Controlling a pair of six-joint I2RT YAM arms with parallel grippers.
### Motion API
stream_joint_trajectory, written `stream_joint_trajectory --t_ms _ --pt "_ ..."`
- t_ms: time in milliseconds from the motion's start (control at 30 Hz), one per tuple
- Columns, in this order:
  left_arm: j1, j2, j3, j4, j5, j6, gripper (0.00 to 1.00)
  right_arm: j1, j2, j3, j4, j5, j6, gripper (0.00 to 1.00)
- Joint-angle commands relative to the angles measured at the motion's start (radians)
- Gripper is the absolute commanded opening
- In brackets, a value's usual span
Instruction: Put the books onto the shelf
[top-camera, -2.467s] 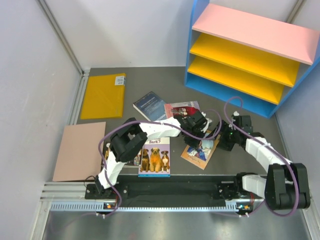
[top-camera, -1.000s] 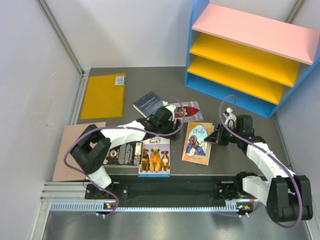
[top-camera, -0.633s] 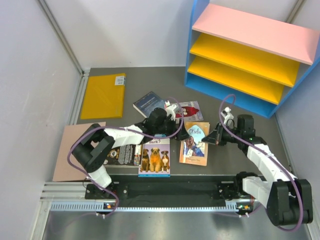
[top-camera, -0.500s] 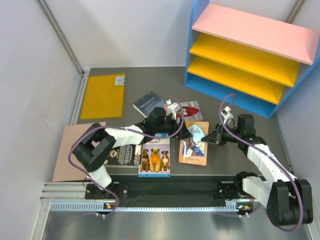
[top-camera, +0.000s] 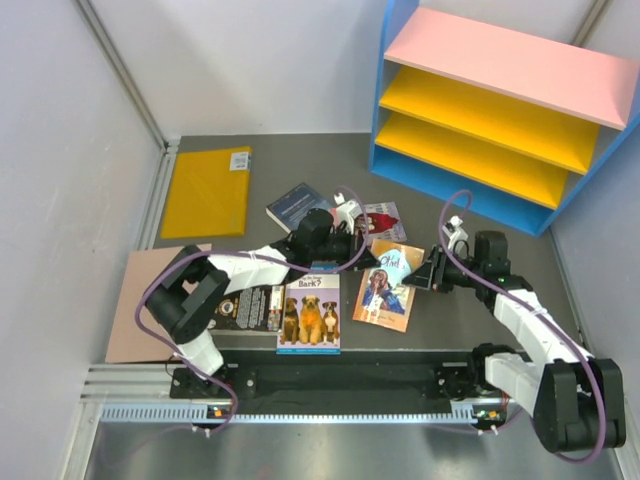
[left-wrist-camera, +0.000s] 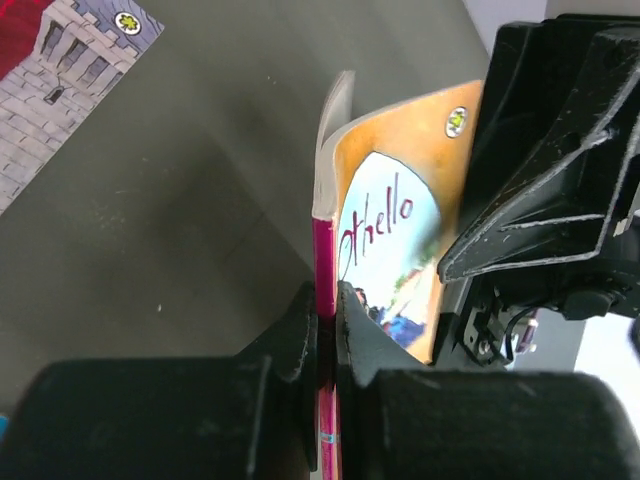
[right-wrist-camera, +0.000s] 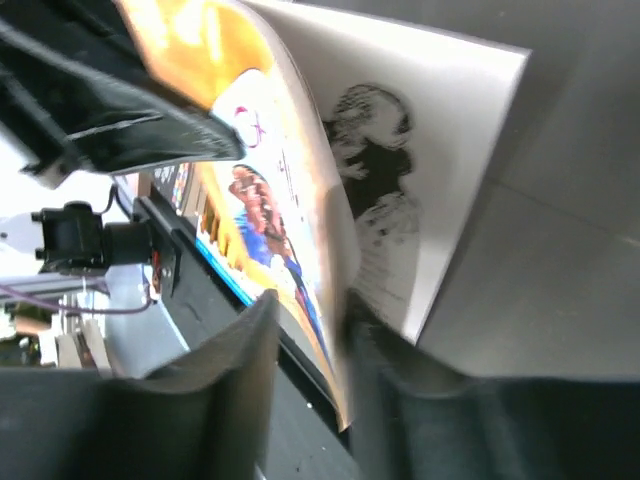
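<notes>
The left arm is reaching out from its base at the near left of the table (top-camera: 300, 160). It is bending at the elbow by the left side and stretching its forearm across toward the middle. The left pincer (top-camera: 360, 250) (left-wrist-camera: 328, 315) is turned on its side and is squeezing shut on the pink spine of the tan book (top-camera: 384, 297) (left-wrist-camera: 395, 225) (right-wrist-camera: 265, 215).

The right arm is rising from its base at the near right corner, bending, and pointing left. The right pincer (top-camera: 425, 272) (right-wrist-camera: 315, 320) is sitting at the right edge of the same book. Its 2 fingers are standing a little apart with the edge of the front cover between them. There is a gap next to the cover, so they are not pinching it.

The tan book is being held up over the middle of the table, toward the near edge. Its far end is curling up. The cover is lifting away from a white page with a dark drawing on it.

The dog book (top-camera: 308, 312) is lying flat just to its left, with the black book (top-camera: 245, 308) beside that. The navy book (top-camera: 296, 205) and the red-and-white book (top-camera: 383, 218) are lying a bit farther back. The shelf (top-camera: 480, 110) is standing in the far right corner, well apart from the tan book.
</notes>
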Motion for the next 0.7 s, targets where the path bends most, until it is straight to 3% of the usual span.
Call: stream_joint_trajectory --t_ms 0,100,367,567,667 --pt "0.005 -0.104 0.129 -0.160 -0.094 0.124 0.00 0.012 -0.062 0.016 -0.003 0.042 -0.001 0.49" --pt "0.028 -0.125 0.184 -0.217 -0.097 0.151 0.00 0.012 -0.086 -0.009 0.026 0.014 0.012 0.57" --pt "0.105 -0.141 0.244 -0.198 0.049 0.119 0.00 0.009 -0.186 -0.075 0.113 -0.033 0.035 0.60" --pt "0.123 -0.144 0.291 -0.167 0.132 0.071 0.00 0.008 -0.295 -0.150 0.334 -0.083 0.103 0.61" --pt "0.125 -0.136 0.319 -0.167 0.181 0.047 0.00 0.009 -0.333 -0.156 0.359 -0.065 0.115 0.63"
